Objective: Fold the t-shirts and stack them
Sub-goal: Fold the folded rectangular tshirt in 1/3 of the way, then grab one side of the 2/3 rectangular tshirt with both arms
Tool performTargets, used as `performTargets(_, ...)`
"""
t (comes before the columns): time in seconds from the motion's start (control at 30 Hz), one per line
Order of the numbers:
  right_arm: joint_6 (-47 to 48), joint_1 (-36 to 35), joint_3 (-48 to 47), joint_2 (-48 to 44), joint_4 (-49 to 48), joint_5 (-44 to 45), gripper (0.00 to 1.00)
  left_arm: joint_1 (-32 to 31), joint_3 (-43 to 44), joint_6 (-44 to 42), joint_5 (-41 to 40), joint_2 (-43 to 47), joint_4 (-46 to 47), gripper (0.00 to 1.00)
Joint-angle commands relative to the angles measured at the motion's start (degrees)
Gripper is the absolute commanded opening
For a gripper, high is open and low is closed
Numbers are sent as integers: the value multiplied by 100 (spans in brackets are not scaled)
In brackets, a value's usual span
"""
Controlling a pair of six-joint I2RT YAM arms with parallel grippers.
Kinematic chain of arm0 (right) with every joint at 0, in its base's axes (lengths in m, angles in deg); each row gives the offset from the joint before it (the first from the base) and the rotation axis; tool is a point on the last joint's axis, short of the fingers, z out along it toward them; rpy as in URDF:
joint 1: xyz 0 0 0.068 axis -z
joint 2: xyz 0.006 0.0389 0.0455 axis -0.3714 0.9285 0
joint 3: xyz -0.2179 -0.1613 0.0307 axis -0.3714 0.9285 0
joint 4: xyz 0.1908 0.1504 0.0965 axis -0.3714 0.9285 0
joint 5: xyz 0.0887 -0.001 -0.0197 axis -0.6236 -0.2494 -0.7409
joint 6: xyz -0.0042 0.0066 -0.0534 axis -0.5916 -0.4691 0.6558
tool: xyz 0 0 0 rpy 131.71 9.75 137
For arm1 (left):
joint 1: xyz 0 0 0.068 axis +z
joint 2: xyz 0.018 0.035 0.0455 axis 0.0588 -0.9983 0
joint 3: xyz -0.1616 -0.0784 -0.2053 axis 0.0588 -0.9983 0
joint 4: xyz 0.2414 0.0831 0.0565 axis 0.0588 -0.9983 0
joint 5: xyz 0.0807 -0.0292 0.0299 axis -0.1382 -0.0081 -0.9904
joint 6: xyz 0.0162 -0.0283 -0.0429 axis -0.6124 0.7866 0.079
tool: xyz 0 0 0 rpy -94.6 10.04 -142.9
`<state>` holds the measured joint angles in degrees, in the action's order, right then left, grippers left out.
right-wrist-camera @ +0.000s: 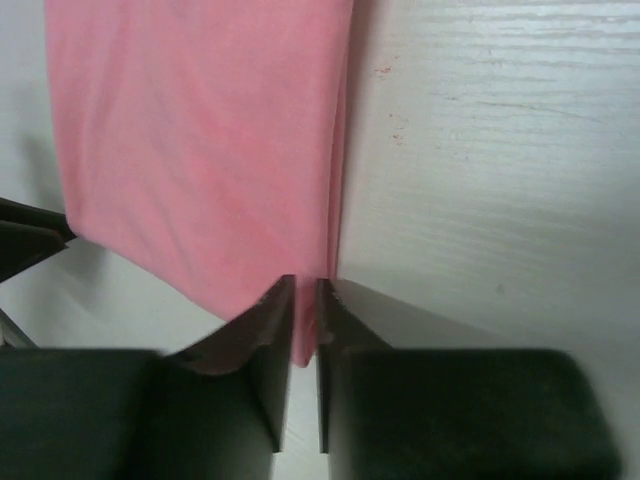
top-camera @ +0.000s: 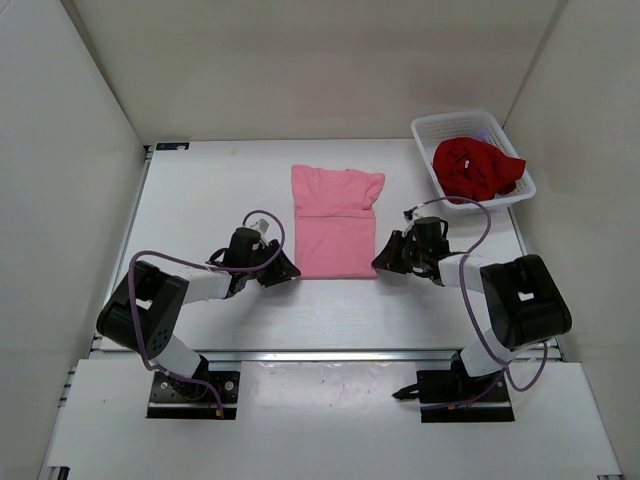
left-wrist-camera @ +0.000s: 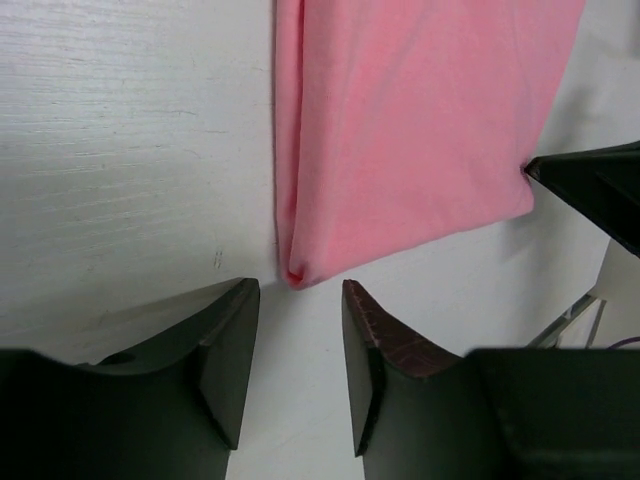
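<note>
at the near hem of the pink t-shirt, right gripper pinches a corner, left gripper gapes empty, likely for folding.

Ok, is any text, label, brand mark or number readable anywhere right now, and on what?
None: no readable text in any view.
The pink t-shirt, the white mesh basket and the table show no print, tag or label.
</note>
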<state>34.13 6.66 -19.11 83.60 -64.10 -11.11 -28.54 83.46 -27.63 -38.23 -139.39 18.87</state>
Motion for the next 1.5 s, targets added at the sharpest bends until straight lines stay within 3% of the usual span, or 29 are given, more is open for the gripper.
performTargets(0.0,98,54,147,-624,-72,159,20,-32,-22,-67,-159,-96,93,47)
performTargets(0.13,64,38,420,-723,-10,81,45,-164,40,-94,-299,-201,75,46)
performTargets(0.27,64,-68,622,-521,-63,-112,46,-208,40,-58,-265,-316,189,43)
performTargets(0.43,-68,10,649,-214,-308,-402,33,-217,31,-32,-300,-333,181,28)
performTargets(0.7,-244,125,605,-89,-494,-860,1,-173,93,-137,-317,-237,172,7)
performTargets(0.77,-227,64,649,-221,-424,-825,0,-199,101,-119,-378,-167,137,0)
performTargets(0.97,-227,-410,1016,-993,200,-509,0,-313,-363,-260,-99,588,-187,0)
performTargets(1.13,-551,-1271,1808,-2134,937,-174,0,-497,-1102,-629,8,2239,-1924,0)
performTargets(1.27,-1008,-2168,1950,-3373,2009,282,0,-560,-1498,-385,-10,4118,-3070,0)
performTargets(1.37,-1071,-2099,1643,-3990,2379,327,0,-419,-1324,-7,192,4878,-3274,0)
performTargets(1.47,-623,-1555,1090,-3914,2346,266,0,-270,-771,-101,166,4467,-2722,0)
